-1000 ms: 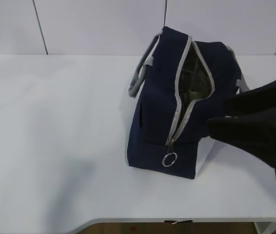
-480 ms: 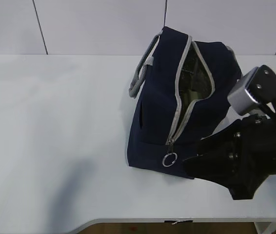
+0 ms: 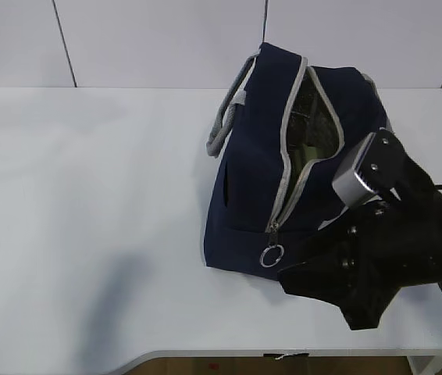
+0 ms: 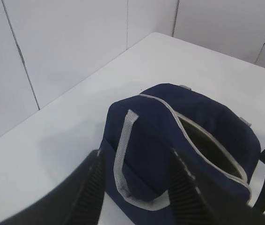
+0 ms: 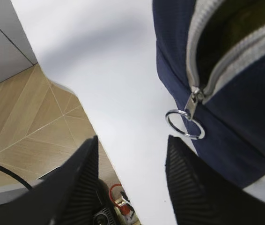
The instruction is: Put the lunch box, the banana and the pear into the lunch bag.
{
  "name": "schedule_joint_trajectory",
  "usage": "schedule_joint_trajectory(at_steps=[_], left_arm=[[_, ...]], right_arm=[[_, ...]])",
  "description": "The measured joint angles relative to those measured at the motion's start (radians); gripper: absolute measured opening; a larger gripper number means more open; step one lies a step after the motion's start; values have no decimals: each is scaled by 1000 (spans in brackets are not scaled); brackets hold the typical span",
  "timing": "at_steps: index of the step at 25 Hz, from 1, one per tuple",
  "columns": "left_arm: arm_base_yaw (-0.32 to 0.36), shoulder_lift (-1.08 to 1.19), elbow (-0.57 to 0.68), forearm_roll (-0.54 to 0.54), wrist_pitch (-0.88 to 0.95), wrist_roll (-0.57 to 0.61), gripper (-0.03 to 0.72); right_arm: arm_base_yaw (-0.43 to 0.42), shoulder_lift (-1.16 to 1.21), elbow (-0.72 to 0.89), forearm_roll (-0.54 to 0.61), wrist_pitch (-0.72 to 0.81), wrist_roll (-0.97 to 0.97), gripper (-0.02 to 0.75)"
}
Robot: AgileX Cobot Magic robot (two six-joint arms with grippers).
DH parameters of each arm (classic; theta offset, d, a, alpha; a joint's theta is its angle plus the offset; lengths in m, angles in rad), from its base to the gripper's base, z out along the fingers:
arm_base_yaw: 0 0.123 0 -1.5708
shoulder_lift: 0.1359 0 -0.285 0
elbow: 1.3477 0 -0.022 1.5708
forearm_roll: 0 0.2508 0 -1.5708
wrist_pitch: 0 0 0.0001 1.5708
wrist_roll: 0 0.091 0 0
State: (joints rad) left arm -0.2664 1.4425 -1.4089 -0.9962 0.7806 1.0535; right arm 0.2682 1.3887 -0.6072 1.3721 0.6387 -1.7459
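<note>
Lunch bag is stood on the table, zipper part open; no fruit or box is seen outside. Right gripper is held with jaws apart near the ring pull; left gripper likewise apart, empty; zipping judged next, needing the ring pinched.

A white table stands before white wall panels.

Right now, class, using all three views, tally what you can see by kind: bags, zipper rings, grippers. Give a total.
bag: 1
ring: 1
Grippers: 2 (left gripper, right gripper)
Total: 4
</note>
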Motion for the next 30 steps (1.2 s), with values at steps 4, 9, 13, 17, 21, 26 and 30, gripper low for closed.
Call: schedule_joint_trajectory(at_steps=[4, 9, 13, 17, 21, 26, 30], left_arm=[[0, 9, 2, 4, 2, 0, 333], [0, 9, 2, 4, 4, -1, 333], [0, 9, 2, 4, 4, -1, 332], [0, 9, 2, 6, 4, -1, 332], [0, 9, 2, 6, 4, -1, 332], [0, 9, 2, 8, 4, -1, 332], [0, 9, 2, 8, 5, -1, 331]], right_arm=[[0, 44, 0, 35, -17, -54, 375], [0, 96, 0, 124, -30, -148, 372], [0, 140, 0, 182, -51, -195, 372], [0, 168, 0, 244, -69, -253, 372], [0, 172, 0, 292, -103, -303, 372], [0, 181, 0, 356, -113, -366, 371], [0, 182, 0, 393, -113, -398, 370]])
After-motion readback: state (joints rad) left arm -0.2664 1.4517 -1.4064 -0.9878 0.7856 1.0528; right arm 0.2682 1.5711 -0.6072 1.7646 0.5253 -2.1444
